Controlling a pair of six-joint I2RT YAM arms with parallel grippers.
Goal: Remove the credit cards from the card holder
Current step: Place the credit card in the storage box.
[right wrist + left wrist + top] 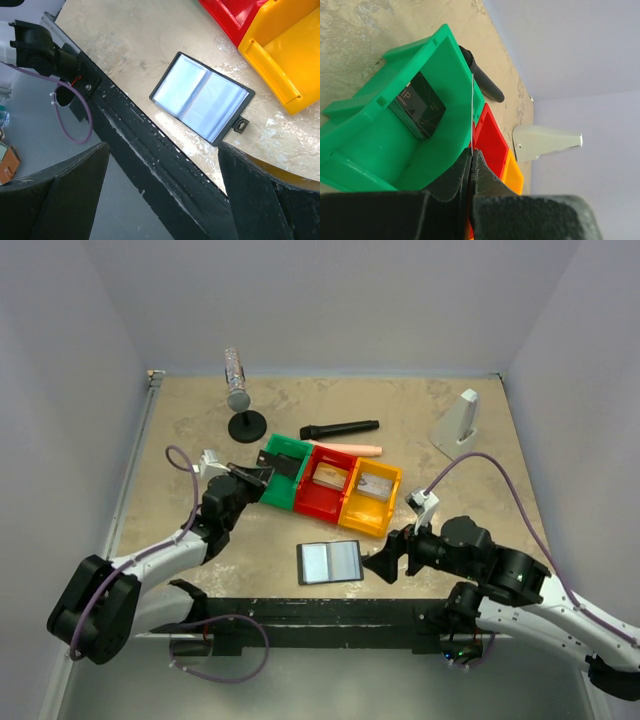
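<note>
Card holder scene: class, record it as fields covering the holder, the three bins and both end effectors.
card holder: open flat on the table, inside facing up
left end effector: shut on thin card, by green bin
right end effector: open, next to card holder
green bin: holds black card
red bin: holds tan card
yellow bin: holds grey card

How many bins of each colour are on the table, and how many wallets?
Green bin: 1
Red bin: 1
Yellow bin: 1
Card holder: 1
Total: 4
</note>
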